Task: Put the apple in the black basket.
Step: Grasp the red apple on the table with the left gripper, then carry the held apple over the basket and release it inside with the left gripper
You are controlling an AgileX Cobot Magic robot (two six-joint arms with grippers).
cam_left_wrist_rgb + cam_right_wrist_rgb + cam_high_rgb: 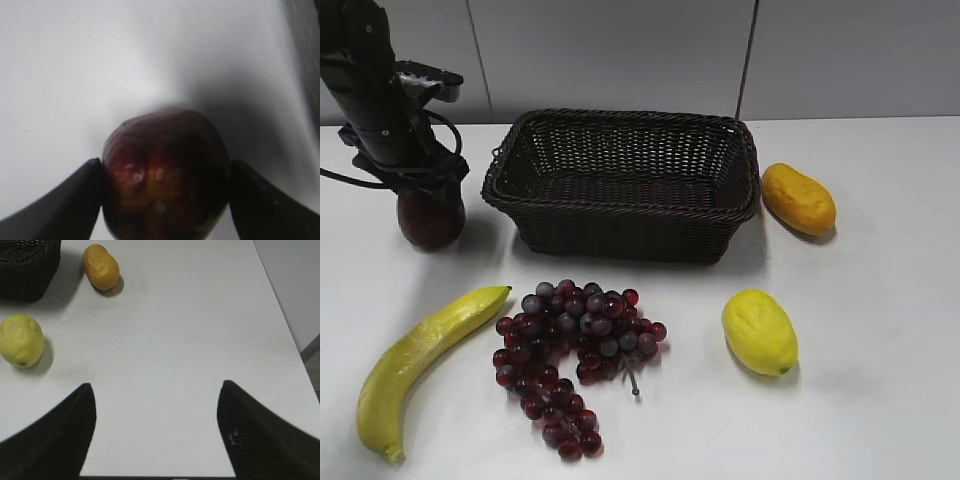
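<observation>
The dark maroon apple (pixel 428 220) sits on the white table at the far left, left of the black basket (pixel 625 185). My left gripper (pixel 420 190) comes down on it from above. In the left wrist view the two dark fingers are on both sides of the apple (pixel 165 170), and my left gripper (pixel 166 172) is still open around it. The apple rests on the table. My right gripper (pixel 156 390) is open and empty over bare table at the right; the exterior view does not show it. A corner of the basket (pixel 25 265) shows in the right wrist view.
A yellow banana (pixel 420 360) lies front left. A cluster of red-purple grapes (pixel 575 350) lies in front of the basket. A yellow lemon (pixel 758 332) (pixel 20 340) lies front right. An orange-yellow mango (pixel 798 198) (pixel 101 266) lies right of the basket.
</observation>
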